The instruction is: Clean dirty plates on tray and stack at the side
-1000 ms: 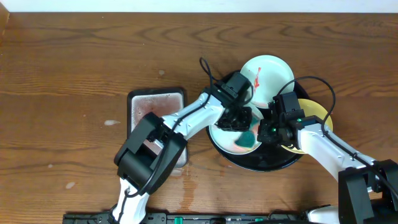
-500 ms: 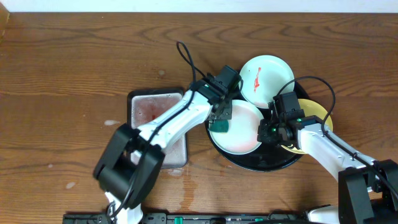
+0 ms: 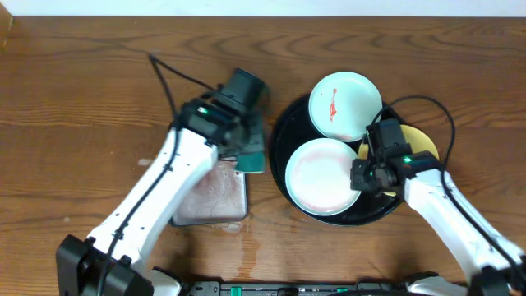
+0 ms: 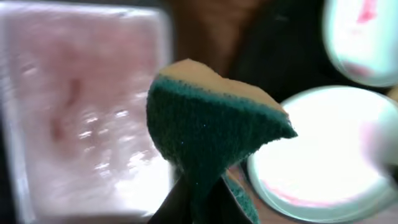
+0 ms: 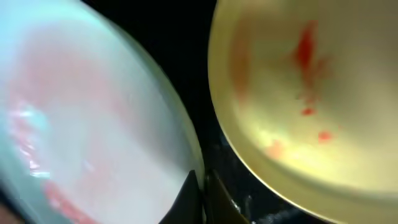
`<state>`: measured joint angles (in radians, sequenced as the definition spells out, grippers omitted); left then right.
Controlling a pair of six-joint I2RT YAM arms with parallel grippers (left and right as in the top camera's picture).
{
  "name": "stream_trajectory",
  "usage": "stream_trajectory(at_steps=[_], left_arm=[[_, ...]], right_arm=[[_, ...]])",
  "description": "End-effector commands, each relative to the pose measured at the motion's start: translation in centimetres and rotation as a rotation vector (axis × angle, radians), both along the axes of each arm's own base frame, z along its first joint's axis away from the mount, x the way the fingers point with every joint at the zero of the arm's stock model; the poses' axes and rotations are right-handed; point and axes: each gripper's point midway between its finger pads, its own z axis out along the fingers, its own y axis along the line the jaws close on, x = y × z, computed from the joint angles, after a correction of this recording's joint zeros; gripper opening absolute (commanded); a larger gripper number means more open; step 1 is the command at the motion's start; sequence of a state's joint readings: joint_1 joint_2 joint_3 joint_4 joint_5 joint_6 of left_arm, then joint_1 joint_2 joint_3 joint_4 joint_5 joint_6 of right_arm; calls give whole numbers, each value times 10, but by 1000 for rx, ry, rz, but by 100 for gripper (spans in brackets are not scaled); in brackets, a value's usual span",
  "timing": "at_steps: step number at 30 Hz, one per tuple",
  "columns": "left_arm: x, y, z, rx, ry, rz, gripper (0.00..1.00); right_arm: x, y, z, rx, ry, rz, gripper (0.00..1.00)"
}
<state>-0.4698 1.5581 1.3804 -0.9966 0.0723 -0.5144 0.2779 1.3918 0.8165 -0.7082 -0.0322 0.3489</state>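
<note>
On the black tray lie three plates. The near mint plate looks pale with a faint pink film, and my right gripper is shut on its right rim. In the right wrist view the fingertips pinch that rim. The far mint plate carries a red smear. The yellow plate shows red specks and is partly hidden by my right arm. My left gripper is shut on a green sponge, left of the tray.
A small grey rectangular tray, wet with pinkish water, lies left of the black tray under the sponge's side. Brown wood tabletop spreads to the left and back. A black cable loops off the left arm.
My left arm has swung left with the sponge, off the near mint plate and over to the grey tray's right edge. My right gripper keeps its hold on the plate rim.
</note>
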Motion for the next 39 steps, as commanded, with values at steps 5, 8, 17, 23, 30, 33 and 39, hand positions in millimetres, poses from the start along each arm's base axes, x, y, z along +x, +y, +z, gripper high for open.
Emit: stream_trajectory(at_steps=[5, 8, 17, 23, 30, 33, 39], left_arm=[[-4, 75, -30, 68, 111, 134, 9], [-7, 89, -38, 78, 137, 156, 17], [-8, 87, -32, 12, 130, 116, 54], [-13, 76, -3, -73, 52, 90, 59], [-26, 79, 49, -115, -134, 81, 70], [-33, 80, 67, -130, -200, 79, 74], [-35, 81, 74, -136, -224, 77, 78]], right_arm=[[33, -26, 93, -255, -295, 19, 1], [37, -26, 117, -344, -359, 64, 1], [36, -20, 157, -701, -511, 179, 1], [28, 4, 172, -817, -580, 303, 1], [18, 30, 185, -842, -658, 379, 1], [15, 35, 197, -846, -702, 370, 1], [16, 35, 218, -937, -758, 384, 1]])
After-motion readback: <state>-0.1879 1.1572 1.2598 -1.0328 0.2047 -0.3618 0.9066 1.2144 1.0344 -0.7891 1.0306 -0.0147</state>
